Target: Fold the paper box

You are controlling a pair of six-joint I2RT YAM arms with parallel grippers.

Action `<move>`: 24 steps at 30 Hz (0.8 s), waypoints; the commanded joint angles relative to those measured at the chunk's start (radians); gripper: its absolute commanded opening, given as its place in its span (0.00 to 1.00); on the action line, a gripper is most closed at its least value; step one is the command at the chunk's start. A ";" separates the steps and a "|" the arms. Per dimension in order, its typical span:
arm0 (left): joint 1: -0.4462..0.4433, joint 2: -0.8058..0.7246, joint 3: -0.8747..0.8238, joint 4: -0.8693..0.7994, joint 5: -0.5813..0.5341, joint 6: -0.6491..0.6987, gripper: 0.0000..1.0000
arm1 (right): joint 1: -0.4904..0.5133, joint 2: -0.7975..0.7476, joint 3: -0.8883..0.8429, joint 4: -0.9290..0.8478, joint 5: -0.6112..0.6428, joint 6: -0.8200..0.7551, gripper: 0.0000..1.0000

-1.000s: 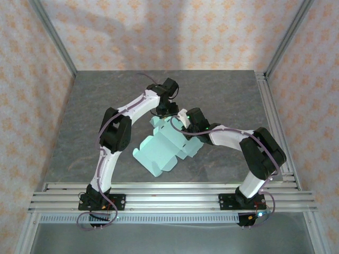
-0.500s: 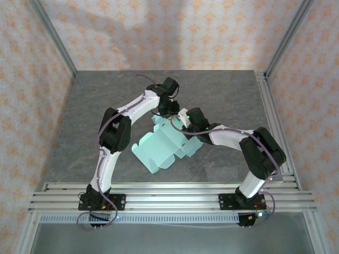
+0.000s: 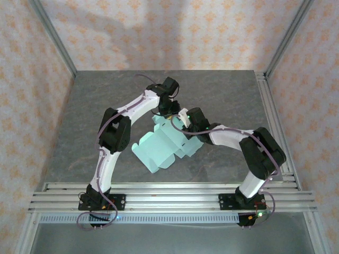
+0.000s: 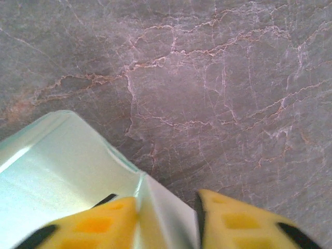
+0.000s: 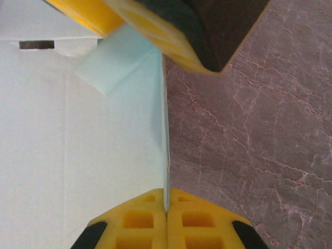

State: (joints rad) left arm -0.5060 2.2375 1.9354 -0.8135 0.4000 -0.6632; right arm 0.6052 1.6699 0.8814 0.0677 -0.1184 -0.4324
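The pale mint thin-card paper box point(image 3: 159, 151) lies part-folded mid grey marbled worktop point(image 3: 228, 95). At its far end the right gripper point(image 5: 166, 210) pinches a raised card edge. Just beyond, the left gripper point(image 4: 167, 207) straddles a flap, partly open.

Paper box point(image 3: 159, 149) on table point(image 3: 79, 116), slightly near of centre.
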 commanded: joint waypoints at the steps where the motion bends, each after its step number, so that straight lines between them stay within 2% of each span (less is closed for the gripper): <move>1: -0.033 -0.077 0.003 -0.062 -0.041 0.017 0.52 | -0.005 -0.024 0.025 0.041 0.046 0.017 0.00; 4: -0.033 -0.139 -0.004 -0.077 -0.122 0.030 0.71 | -0.006 -0.036 0.020 0.034 0.071 0.012 0.00; 7: -0.033 -0.205 -0.016 -0.093 -0.191 0.050 0.82 | -0.010 -0.036 0.026 0.011 0.084 -0.004 0.00; 12: -0.032 -0.318 -0.084 -0.082 -0.319 0.077 0.87 | -0.009 -0.018 0.059 -0.030 0.094 0.002 0.00; 17: -0.008 -0.480 -0.247 -0.010 -0.429 0.062 0.90 | -0.008 0.017 0.117 -0.121 0.108 0.081 0.00; 24: 0.052 -0.598 -0.387 0.032 -0.338 0.087 0.93 | -0.005 0.060 0.169 -0.225 0.131 0.168 0.00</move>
State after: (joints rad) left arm -0.4744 1.6695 1.5814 -0.7757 0.0261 -0.6090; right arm 0.6037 1.7107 1.0332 -0.0399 -0.0540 -0.3336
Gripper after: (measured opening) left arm 0.930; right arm 0.048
